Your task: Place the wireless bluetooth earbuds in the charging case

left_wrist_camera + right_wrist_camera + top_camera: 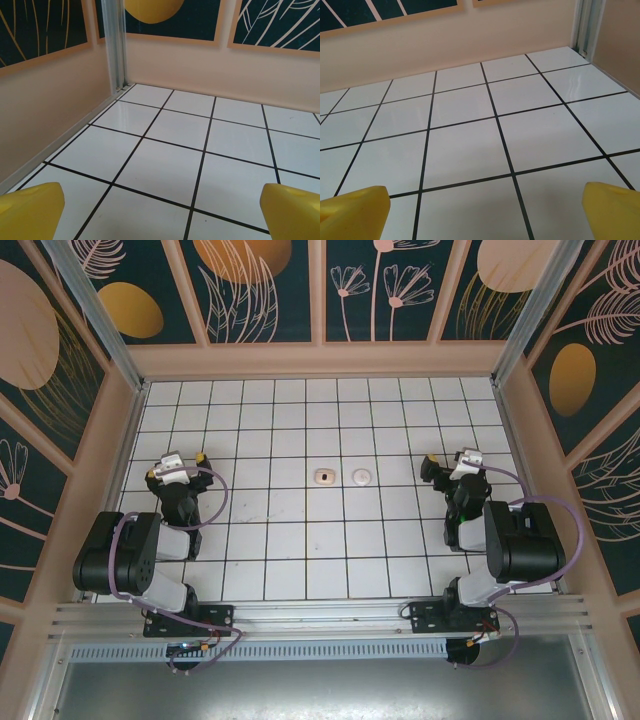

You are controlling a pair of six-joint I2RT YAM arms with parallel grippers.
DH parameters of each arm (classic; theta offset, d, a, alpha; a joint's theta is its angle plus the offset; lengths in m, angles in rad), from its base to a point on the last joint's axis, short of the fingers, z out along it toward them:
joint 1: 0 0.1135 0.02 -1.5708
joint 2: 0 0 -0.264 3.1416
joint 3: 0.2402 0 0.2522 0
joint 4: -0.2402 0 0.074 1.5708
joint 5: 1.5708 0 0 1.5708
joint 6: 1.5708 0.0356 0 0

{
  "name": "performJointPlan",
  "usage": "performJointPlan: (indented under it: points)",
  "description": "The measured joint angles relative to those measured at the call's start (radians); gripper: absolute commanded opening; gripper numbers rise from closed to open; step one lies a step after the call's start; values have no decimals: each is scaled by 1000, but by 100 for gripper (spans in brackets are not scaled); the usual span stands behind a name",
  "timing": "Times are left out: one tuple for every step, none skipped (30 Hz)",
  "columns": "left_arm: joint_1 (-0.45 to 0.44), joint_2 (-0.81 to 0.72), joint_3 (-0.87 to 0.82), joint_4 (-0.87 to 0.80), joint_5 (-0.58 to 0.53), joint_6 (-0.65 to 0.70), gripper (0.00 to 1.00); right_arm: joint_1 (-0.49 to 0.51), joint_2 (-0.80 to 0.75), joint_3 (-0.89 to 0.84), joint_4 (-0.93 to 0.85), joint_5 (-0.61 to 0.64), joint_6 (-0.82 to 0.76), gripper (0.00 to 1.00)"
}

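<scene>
Left gripper [177, 464]: jaws fully apart, nothing between them. In the left wrist view its yellow fingertips [30, 212] sit at the two lower corners over bare white tile, facing the far left corner of the enclosure.

Right gripper [458, 466]: jaws likewise spread wide and empty, over tiles near the right wall.

The wireless bluetooth earbuds lie on the desk [300, 540] midway between the grippers, well apart from both. They show as two small whitish pieces just beside each other: left piece [324, 477], with a dark centre, and right piece [361, 477], round. They are too small to show finer detail.
</scene>
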Motion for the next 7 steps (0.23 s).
performJointPlan:
  points:
    - [0, 0, 0, 0, 0, 0, 99, 0, 0, 0, 0, 0, 0, 99]
    - [0, 0, 0, 0, 0, 0, 99, 0, 0, 0, 0, 0, 0, 99]
    - [0, 0, 0, 0, 0, 0, 99, 0, 0, 0, 0, 0, 0, 99]
    - [0, 0, 0, 0, 0, 0, 99, 0, 0, 0, 0, 0, 0, 99]
    - [0, 0, 0, 0, 0, 0, 99, 1, 0, 0, 0, 1, 0, 99]
    - [0, 0, 0, 0, 0, 0, 99, 1, 0, 0, 0, 1, 0, 99]
    - [0, 0, 0, 0, 0, 0, 99, 3, 0, 0, 0, 2, 0, 99]
